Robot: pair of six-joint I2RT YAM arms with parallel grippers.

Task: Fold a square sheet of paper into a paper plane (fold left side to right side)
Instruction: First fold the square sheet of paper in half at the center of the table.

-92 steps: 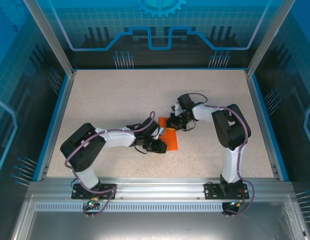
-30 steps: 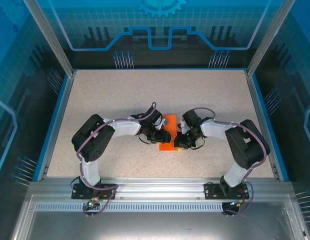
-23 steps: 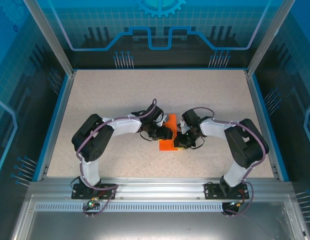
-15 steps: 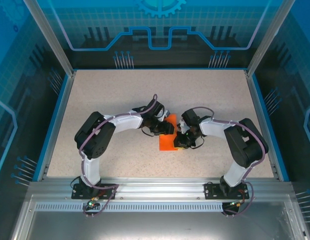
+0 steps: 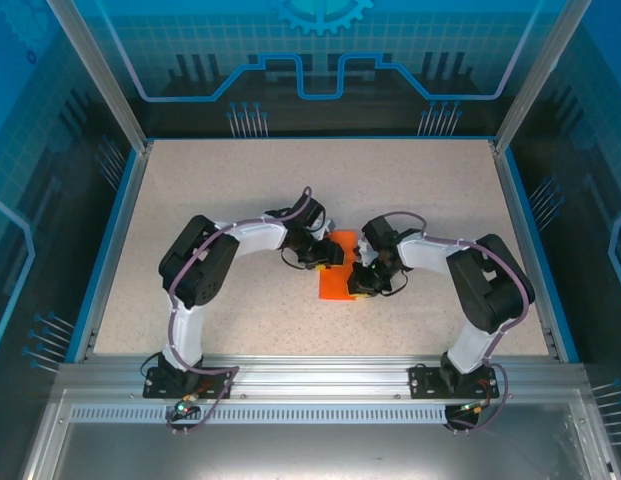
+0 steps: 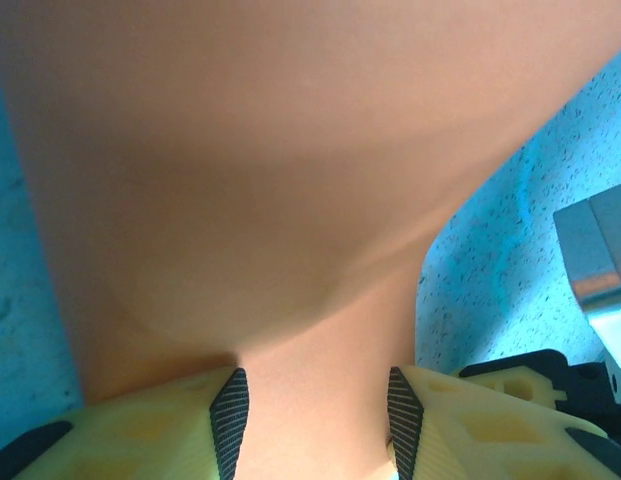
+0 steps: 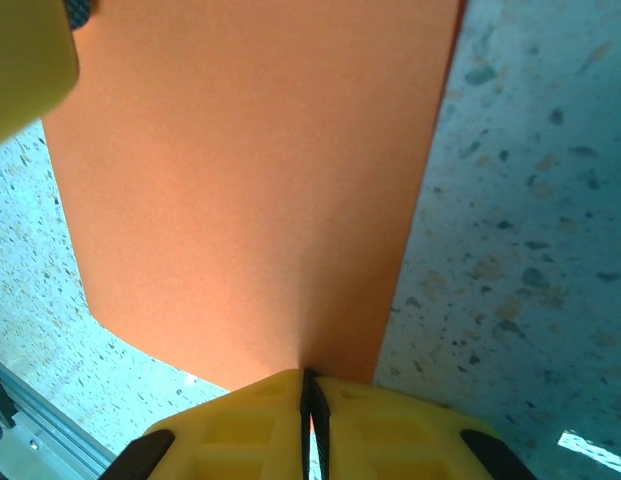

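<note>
Orange square sheet of paper between both hands.

My arms are white-shelled with black joints, purple-grey cables looping along them, and my fingers are pale yellow plastic with black ribbed pads.

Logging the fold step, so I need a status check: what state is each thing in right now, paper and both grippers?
square sheet of paper: partly folded, one flap lifted and curved over, the rest flat on the table.
left gripper: fingers apart over the paper, holding nothing.
right gripper: shut on the paper's edge.
</note>
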